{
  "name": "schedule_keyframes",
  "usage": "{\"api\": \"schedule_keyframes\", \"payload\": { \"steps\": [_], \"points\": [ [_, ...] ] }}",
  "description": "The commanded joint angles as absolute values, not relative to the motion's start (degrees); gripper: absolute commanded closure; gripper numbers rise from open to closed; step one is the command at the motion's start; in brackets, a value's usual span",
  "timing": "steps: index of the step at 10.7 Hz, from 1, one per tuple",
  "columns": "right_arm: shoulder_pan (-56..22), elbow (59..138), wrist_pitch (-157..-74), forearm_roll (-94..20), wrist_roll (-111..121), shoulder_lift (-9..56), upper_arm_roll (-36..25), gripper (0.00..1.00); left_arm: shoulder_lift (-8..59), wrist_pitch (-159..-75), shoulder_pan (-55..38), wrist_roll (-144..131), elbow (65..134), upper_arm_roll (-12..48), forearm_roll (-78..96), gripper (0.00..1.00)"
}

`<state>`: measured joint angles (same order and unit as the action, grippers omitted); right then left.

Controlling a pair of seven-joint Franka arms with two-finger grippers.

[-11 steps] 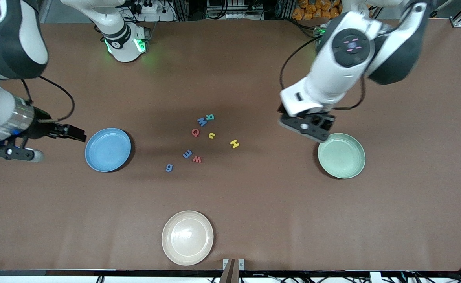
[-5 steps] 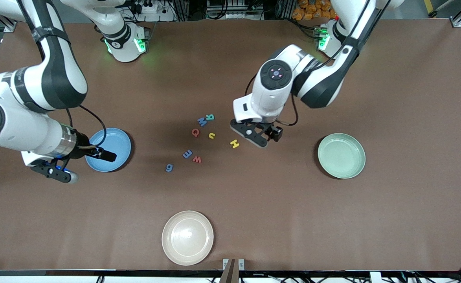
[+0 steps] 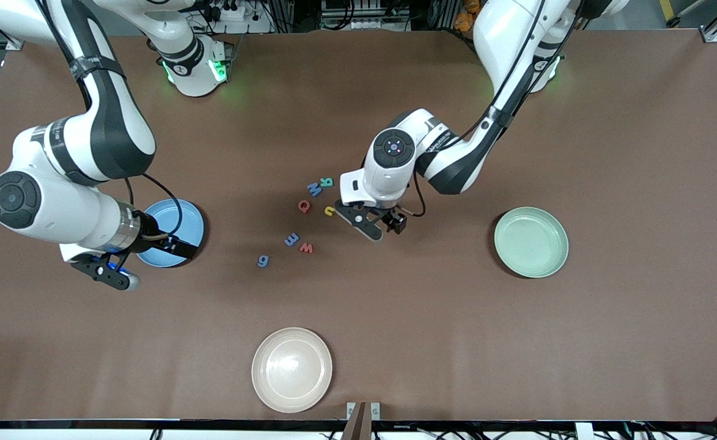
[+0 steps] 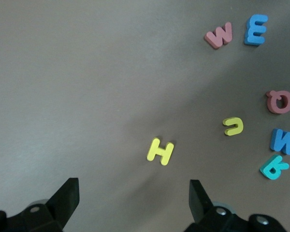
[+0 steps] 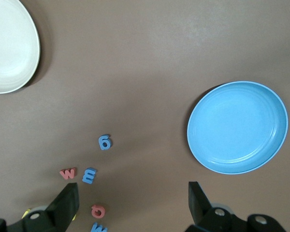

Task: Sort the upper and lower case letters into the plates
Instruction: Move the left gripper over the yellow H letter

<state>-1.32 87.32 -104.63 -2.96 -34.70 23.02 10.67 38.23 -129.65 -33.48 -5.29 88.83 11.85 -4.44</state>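
The left gripper (image 3: 375, 225) hangs spread over the yellow H (image 4: 160, 151) — picking is in hand; next, descend squarely. The right gripper (image 3: 144, 260), spread, hovers by the blue plate (image 5: 237, 127).

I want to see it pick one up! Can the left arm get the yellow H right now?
Probably yes. The left tool hangs open right over the H, which lies flat on bare table, apart from the u and the other letters. Nothing looks in the way.

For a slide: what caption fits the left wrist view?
Open left gripper hovering above the yellow H.
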Motion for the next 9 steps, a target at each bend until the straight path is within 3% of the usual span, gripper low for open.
{"api": "schedule_keyframes", "payload": {
  "steps": [1,5,7,9],
  "points": [
    [-1.3,86.8,-104.9,-3.0,-36.3,23.6,11.1,0.00,40.9,-132.4,-36.3,-6.3,87.7,11.3,-7.9,0.00],
    [-1.8,86.8,-105.3,-2.9,-36.6,23.9,11.1,0.00,44.2,-136.6,-36.9,-6.4,87.6,11.2,-9.8,0.09],
    [-2.6,86.8,-106.5,-2.8,-38.7,24.7,11.2,0.00,46.0,-137.4,-37.5,-5.8,87.4,11.1,-11.1,0.22],
    [-3.2,86.8,-107.0,-2.8,-39.8,25.0,11.2,0.00,47.1,-137.5,-37.6,-5.6,87.3,11.1,-13.0,0.29]
  ]
}}
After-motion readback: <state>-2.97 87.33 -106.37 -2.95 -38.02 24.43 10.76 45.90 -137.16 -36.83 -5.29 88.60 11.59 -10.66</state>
